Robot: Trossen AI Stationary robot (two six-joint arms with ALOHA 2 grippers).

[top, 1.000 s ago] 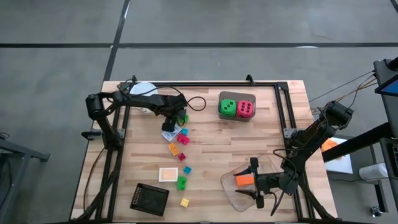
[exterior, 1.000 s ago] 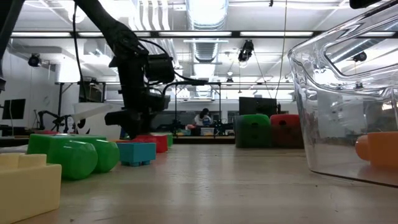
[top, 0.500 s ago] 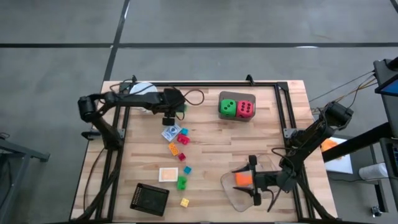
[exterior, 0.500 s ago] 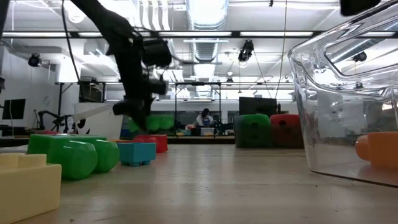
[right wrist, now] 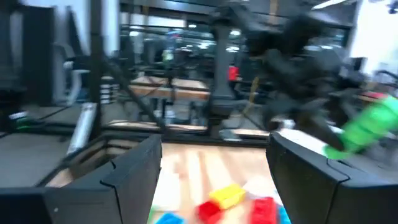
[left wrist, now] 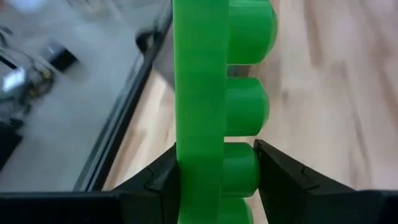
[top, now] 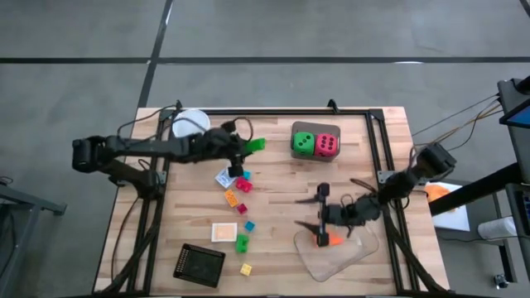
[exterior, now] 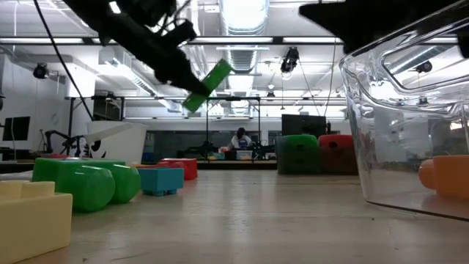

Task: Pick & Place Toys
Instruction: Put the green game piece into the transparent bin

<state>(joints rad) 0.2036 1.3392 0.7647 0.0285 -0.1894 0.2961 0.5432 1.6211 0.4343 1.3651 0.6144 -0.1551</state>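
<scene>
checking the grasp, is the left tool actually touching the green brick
Touching. The left wrist view shows the left tool with its fingers pressed against both sides of the green brick.

no readable text, labels (or numbers) anywhere

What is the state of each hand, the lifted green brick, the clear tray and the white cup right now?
Left hand: shut on the green brick.
Green brick: held in the air, tilted.
Right hand: open, empty, at the tray's edge.
Clear tray: on the table, holding an orange toy.
White cup: upright.
</scene>
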